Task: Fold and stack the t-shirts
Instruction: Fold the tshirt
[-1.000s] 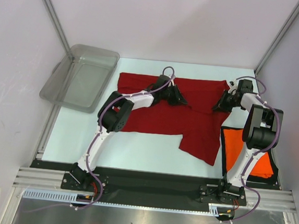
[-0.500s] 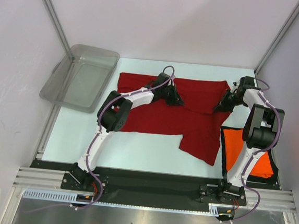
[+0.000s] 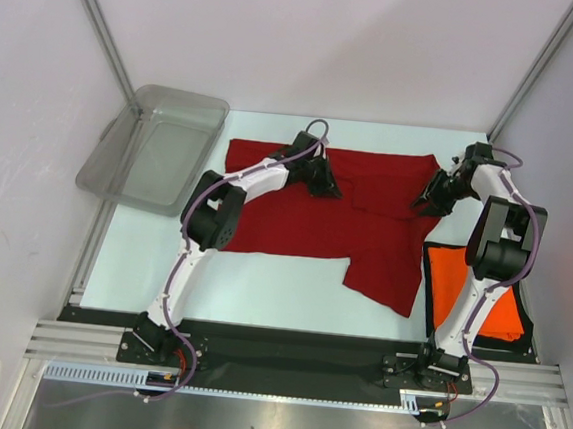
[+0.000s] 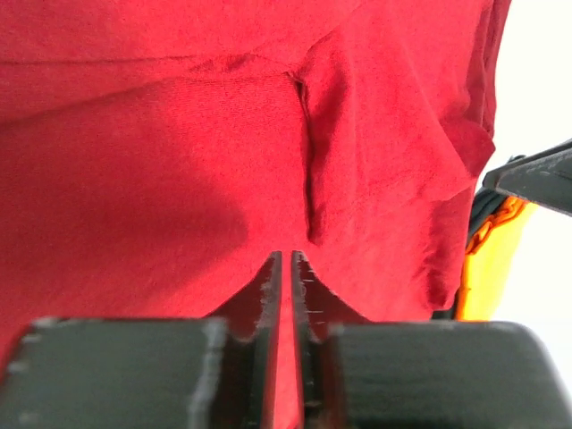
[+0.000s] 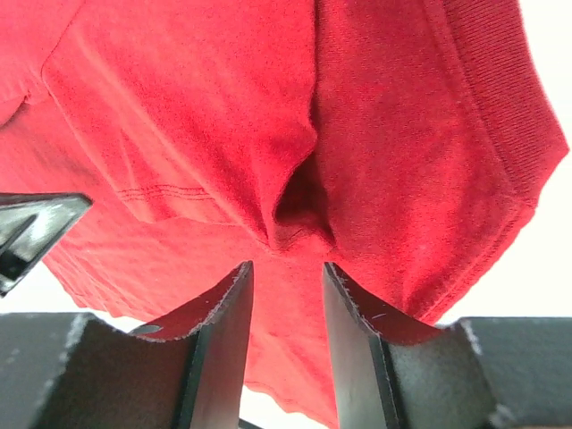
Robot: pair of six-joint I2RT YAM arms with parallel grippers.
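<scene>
Pale table (image 3: 260, 283), dark red t-shirt (image 3: 296, 220), orange t-shirt (image 3: 509, 314) right, grey tub (image 3: 151, 153) left

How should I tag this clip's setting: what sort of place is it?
Likely a lab test cell, not a home: white panels on aluminium posts enclose a white table, two robot arms are bolted to a rail, and a dark red t-shirt lies spread.

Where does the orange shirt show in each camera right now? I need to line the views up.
Top camera: the orange shirt is at the lower right of the picture, just right of the red shirt.
Left wrist: only a sliver at the right edge, beyond the red cloth.
Right wrist: not in view.
Shared landmark: the red shirt, which fills most of both wrist views.
</scene>
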